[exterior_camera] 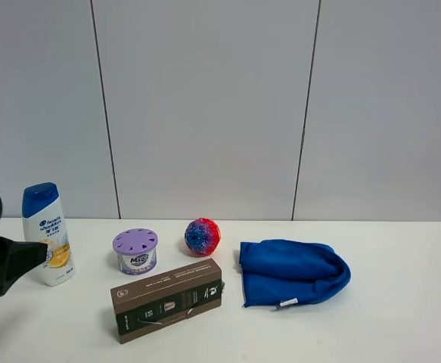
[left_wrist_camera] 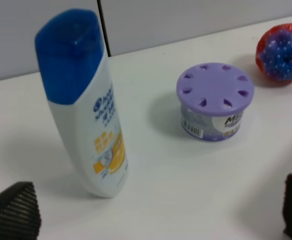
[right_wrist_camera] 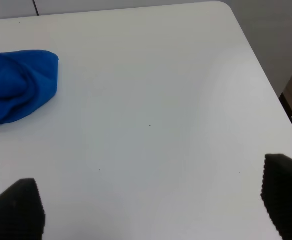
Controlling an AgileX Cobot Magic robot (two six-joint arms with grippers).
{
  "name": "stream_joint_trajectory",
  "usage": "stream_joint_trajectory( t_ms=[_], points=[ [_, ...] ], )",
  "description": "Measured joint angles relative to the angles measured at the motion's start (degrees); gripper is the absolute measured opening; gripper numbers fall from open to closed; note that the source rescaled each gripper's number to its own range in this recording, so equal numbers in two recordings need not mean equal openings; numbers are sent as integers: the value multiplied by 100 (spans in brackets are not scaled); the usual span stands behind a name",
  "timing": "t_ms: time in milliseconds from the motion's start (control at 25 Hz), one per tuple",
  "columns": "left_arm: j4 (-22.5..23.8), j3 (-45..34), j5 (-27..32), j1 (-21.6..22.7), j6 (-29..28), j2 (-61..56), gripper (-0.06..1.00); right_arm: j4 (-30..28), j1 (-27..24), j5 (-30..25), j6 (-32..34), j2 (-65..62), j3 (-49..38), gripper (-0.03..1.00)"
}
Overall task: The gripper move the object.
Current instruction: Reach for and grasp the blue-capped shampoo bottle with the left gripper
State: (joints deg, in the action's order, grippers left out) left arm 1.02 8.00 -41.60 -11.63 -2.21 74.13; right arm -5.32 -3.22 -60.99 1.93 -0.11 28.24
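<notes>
1. Standing as wide apart as they go, the fingers (left_wrist_camera: 11, 214) of the left gripper (left_wrist_camera: 153, 215) hold nothing. Only their two black tips show, at opposite edges of the wrist view.
2. The bottle (left_wrist_camera: 85, 110) lies ahead of those tips. It is off toward one finger rather than centred in the gap, and bare table shows between it and both fingers.
3. It stands upright on its base near the left end of the table (exterior_camera: 402, 325), blue cap up, so its long axis is vertical. I judge that a sideways squeeze across the white body suits it.
4. In the high view the gripper comes in low from the left edge. Its fingers point roughly level at the bottle's lower half and are just beside it.
5. The tub (exterior_camera: 135, 251) sits near the bottle on its other side, and the box (exterior_camera: 167, 299) lies in front of the tub. Both look clear of the approach.
6. The left arm is plainly the nearer one. The right gripper (right_wrist_camera: 151, 205) is also wide open and empty, over bare table toward the near right, with the cloth (right_wrist_camera: 15, 85) between it and the rest.
7. The coming move likely calls for shifting until the bottle is centred between the fingers, advancing, then closing.
</notes>
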Motion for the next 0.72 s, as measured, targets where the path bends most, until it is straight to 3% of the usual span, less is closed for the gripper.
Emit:
stream_joint_trajectory(
  t_ms=[240, 400, 720],
  points=[
    [-40, 0, -1265, 0, 0, 1320, 100, 0, 0, 0, 0, 0, 0, 100],
    [-305, -25, -1982, 8, 0, 1966, 100, 0, 0, 0, 0, 0, 0, 100],
    [-268, -25, -2723, 518, -409, 2281, 100, 0, 0, 0, 0, 0, 0, 100]
  ],
)
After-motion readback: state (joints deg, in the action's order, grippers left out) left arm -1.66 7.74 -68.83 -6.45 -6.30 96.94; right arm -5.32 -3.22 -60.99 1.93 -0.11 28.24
